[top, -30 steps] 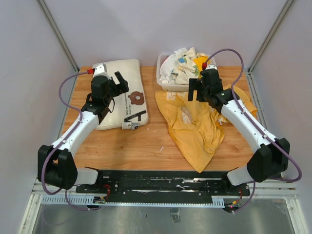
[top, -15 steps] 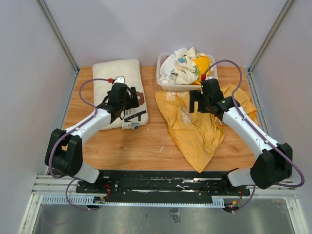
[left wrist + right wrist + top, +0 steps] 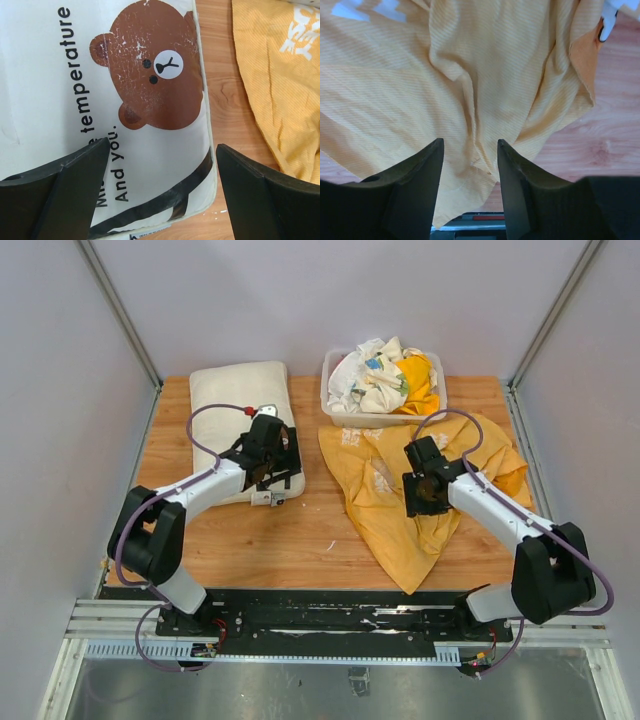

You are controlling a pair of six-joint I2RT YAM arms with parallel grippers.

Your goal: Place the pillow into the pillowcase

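The cream-white pillow point(image 3: 232, 400) with a brown bear face point(image 3: 150, 85) and black lettering lies flat at the back left of the table. My left gripper point(image 3: 268, 462) hovers open over its near right part, one finger above the pillow point(image 3: 60, 75), the other above bare wood point(image 3: 220, 100) beside its edge. The orange-yellow pillowcase point(image 3: 380, 490) lies crumpled right of centre. My right gripper point(image 3: 425, 495) is closing just above its folds point(image 3: 470, 90), holding nothing.
A clear plastic bin point(image 3: 337, 412) heaped with white patterned and yellow cloths point(image 3: 380, 370) stands at the back, right of the pillow. A strip of wooden table point(image 3: 250, 540) shows in front. Grey walls enclose the table on three sides.
My left gripper has moved right and nearer along the pillow to its near right part. My right gripper has come down and nearer, from by the bin to over the pillowcase.
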